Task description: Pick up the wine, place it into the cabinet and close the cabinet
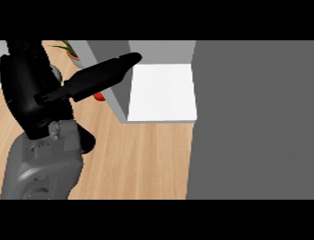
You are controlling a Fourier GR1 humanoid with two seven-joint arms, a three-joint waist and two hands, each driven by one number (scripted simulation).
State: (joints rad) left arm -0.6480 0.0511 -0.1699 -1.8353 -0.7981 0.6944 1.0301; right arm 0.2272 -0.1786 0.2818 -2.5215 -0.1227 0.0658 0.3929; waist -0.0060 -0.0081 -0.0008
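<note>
left hand [31, 93] fingers [104, 75] straight, reaching toward the cabinet [163, 93].

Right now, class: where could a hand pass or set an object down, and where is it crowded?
Free: the white cabinet shelf, between the grey side wall and the open door, and the bare wooden floor below it. Crowded: upper left, where the left hand reaches.

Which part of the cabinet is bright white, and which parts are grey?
Only the shelf inside the cabinet is white. The side wall left of it and the large door on the right are both grey.
</note>
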